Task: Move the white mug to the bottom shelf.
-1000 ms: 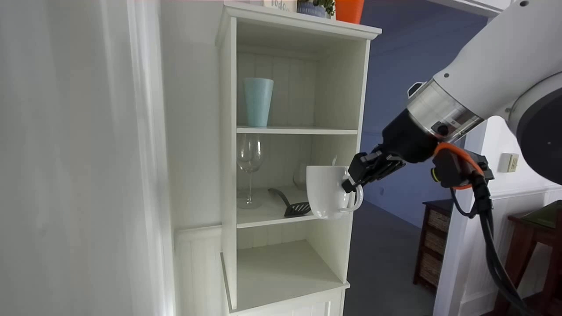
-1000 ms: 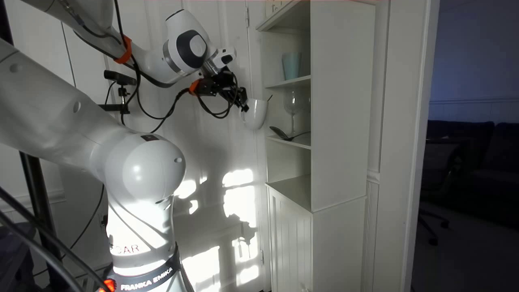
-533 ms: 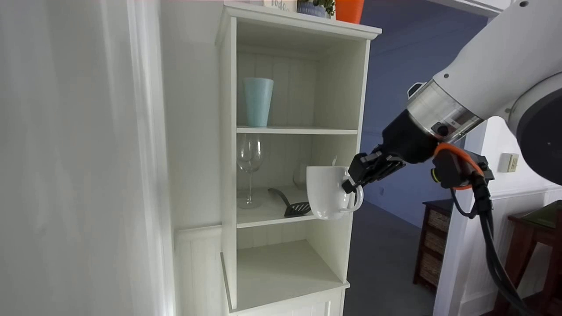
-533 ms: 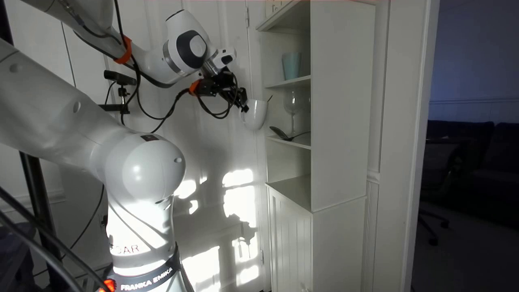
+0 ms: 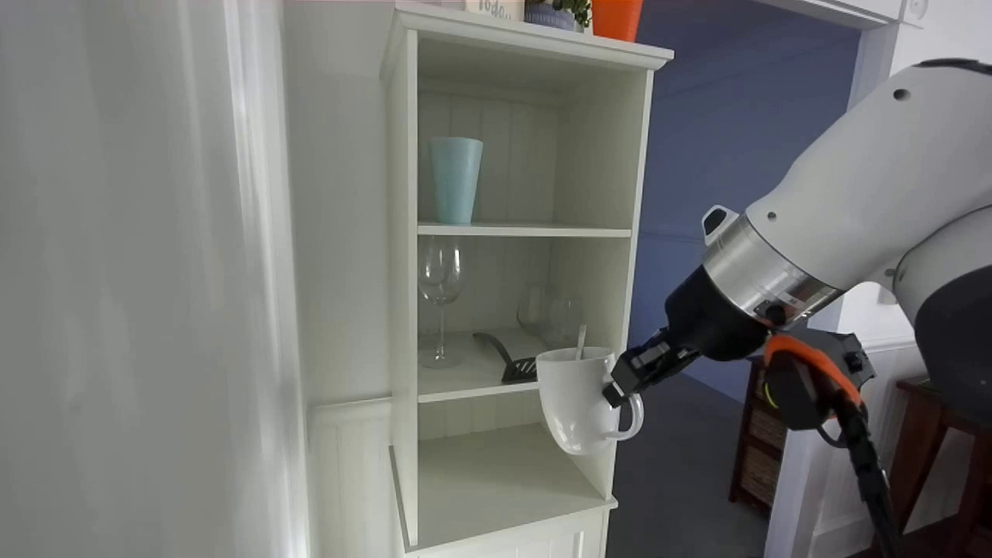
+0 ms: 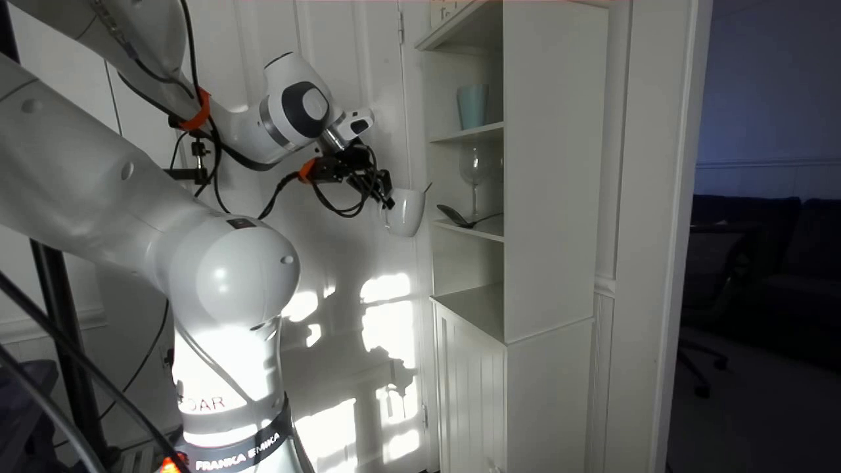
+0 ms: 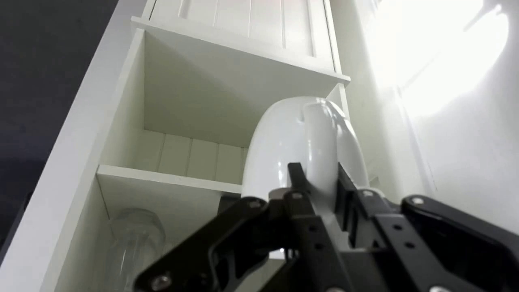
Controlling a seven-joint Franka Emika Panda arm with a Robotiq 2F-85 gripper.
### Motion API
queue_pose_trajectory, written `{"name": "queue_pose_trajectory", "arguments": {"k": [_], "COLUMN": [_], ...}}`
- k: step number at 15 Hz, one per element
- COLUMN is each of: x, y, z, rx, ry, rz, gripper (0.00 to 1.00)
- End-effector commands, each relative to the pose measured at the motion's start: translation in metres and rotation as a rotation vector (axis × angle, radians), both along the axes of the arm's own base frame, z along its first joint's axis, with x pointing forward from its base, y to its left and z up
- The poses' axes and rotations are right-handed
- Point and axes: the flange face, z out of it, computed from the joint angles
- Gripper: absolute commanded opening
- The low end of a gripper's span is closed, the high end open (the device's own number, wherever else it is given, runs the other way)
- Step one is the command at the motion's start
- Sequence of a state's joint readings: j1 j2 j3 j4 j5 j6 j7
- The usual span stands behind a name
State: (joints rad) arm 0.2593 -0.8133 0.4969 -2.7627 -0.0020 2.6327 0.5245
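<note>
The white mug (image 5: pixel 577 403) hangs in the air in front of the shelf unit, slightly tilted, a thin utensil handle (image 5: pixel 580 341) poking out of its rim. My gripper (image 7: pixel 318 172) is shut on the mug's handle, one finger on each side of it in the wrist view. In both exterior views the gripper (image 6: pixel 389 200) reaches the mug (image 6: pixel 406 213) from the side away from the shelves. The bottom shelf (image 5: pixel 496 480) is a bare white board, lower than the mug; in the wrist view the mug covers part of this shelf (image 7: pixel 202 89).
Above the bottom shelf, the middle board (image 5: pixel 465 394) holds a stemmed glass (image 5: pixel 441 283), further clear glassware (image 5: pixel 549 314) and a dark slotted utensil (image 5: pixel 523 369) near its front edge. A teal tumbler (image 5: pixel 456 182) stands higher up. The unit's side wall (image 6: pixel 555 164) borders the compartments.
Over the last half second my gripper has moved down with the mug still in it, and slightly away from the shelves. Before that it stayed almost still.
</note>
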Motion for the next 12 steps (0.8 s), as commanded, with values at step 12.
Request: {"name": "queue_pose_trajectory", "arguments": {"k": [12], "x": [0.046], "y": [0.008], "z": [-0.074], "rx": [0.023], "ry": [0.042], "rz": [-0.042], "gripper": [0.05]}}
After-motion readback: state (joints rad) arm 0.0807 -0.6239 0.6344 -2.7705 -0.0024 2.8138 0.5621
